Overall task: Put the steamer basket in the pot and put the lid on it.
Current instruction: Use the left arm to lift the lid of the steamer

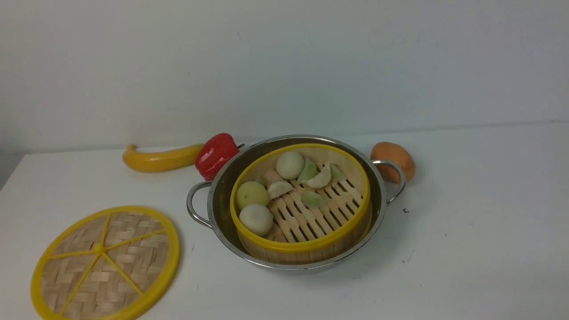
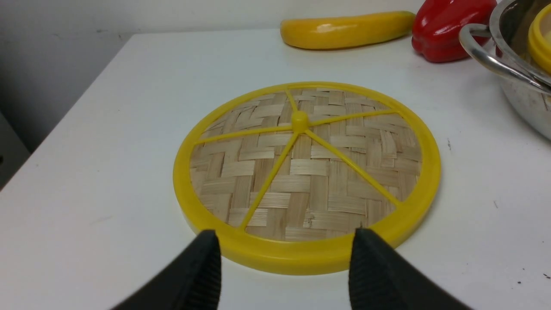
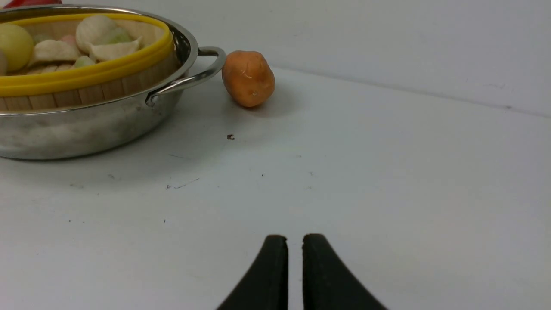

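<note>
Left gripper [image 2: 285, 233] spread, tips well above the table, short of the lid near the desk's [image 1: 466, 231] front-left corner. Right gripper [image 3: 295, 241] is nearly pressed together, empty. Basket [image 1: 306, 245] sits in pot [image 1: 221, 195]. A shallow pinch could let the flat lid slip.

I count one pot [image 1: 223, 200], one steamer basket [image 1: 306, 243] and one lid [image 1: 106, 262]. There are three round buns [image 1: 290, 165] and at least four dumplings [image 1: 320, 178], though the exact number is unclear. Toward the far edge of the table [image 1: 466, 231] lie one banana [image 1: 162, 158], one red pepper [image 1: 216, 154] and one potato [image 1: 393, 160].
</note>
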You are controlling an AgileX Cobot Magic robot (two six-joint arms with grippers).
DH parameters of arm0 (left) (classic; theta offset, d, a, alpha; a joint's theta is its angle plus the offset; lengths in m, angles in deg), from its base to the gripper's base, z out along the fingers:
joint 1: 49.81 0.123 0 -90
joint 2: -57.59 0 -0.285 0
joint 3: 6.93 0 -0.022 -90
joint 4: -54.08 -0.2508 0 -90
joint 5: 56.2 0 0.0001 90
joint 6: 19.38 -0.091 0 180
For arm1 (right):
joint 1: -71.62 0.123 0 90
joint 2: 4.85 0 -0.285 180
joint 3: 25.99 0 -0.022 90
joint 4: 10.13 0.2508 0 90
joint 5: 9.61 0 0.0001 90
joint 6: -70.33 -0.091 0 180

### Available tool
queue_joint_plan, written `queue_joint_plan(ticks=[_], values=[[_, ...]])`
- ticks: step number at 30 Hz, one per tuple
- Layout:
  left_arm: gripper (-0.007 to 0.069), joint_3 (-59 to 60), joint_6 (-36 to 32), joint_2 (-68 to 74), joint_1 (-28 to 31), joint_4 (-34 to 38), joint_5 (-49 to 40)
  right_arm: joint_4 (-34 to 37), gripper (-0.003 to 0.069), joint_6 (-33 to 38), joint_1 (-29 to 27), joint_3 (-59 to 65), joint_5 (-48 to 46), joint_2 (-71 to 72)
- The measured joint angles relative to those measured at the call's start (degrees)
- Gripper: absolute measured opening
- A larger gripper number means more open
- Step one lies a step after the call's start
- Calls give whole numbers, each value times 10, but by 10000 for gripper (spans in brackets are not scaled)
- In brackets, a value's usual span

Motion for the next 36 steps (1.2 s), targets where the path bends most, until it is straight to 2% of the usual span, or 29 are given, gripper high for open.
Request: queue_joint_plan(ticks=[36], values=[[379, 0, 0, 0, 0, 0, 0, 0, 65, 0, 0, 0, 0, 0]])
